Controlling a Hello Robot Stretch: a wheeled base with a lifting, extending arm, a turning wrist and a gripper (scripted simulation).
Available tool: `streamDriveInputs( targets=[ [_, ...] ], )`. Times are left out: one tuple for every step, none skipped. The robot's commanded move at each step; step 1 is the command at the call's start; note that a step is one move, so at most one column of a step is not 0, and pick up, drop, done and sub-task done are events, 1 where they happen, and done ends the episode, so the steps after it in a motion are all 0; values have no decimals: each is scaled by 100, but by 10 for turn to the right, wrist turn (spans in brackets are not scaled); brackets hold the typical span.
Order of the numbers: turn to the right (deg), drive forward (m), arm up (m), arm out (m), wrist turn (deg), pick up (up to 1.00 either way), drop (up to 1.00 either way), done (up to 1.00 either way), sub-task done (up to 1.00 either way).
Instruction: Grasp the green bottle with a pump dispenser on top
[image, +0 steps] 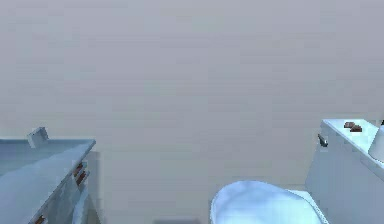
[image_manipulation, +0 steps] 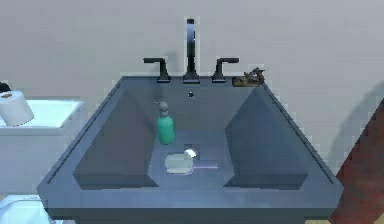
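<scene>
One dark sink at the centre of your arm side view, holding two things: a pale soap dish near the front, and the green pump bottle upright just behind it, slightly left. On the back ledge stand a black faucet and, to its right, a small brown item. At the upper left, a paper roll sits on a white toilet tank. Claw state: you cannot tell.

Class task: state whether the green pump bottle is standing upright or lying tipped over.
Upright. The green bottle stands in the sink basin, its pump head straight above its body.
</scene>
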Motion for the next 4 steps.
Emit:
streamDriveInputs(
  targets=[
    [0, 0, 50, 0, 0, 0, 0, 0, 0],
    [0, 0, 38, 0, 0, 0, 0, 0, 0],
    [0, 0, 0, 38, 0, 0, 0, 0, 0],
    [0, 0, 0, 0, 450, 0, 0, 0, 0]
  ],
)
